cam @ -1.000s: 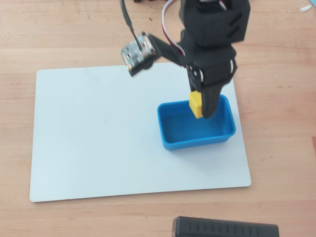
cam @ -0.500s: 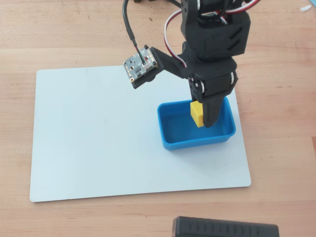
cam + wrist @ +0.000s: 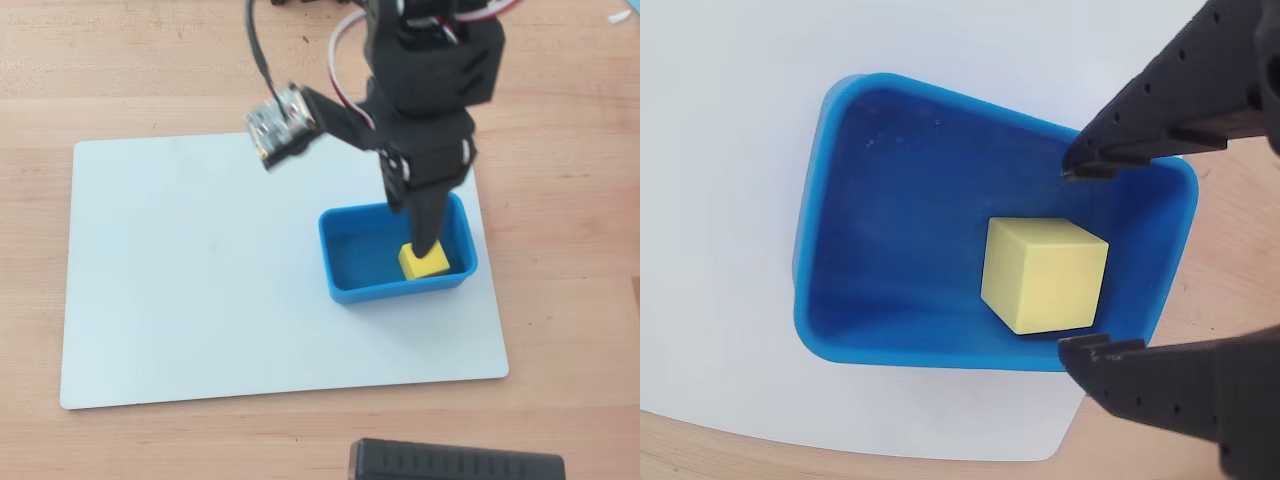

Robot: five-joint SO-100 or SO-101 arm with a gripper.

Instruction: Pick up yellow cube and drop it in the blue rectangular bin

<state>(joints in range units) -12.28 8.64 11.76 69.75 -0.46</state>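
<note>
Yellow cube sits on floor of blue rectangular bin, near one end wall. Gripper partly open, holding nothing, fingertips flanking cube without touching. Cube likely light, rigid, matte; best pinched across opposite flat faces.

Yellow cube flat inside blue rectangular bin, near one end

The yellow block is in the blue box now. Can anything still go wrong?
The yellow cube lies in the blue bin, and the open pincer hangs right above it. If the pincer shuts now, it might grab the cube again. A finger looks close to the bin's wall, so pulling away sideways could perhaps nudge the bin across the white mat.
</note>
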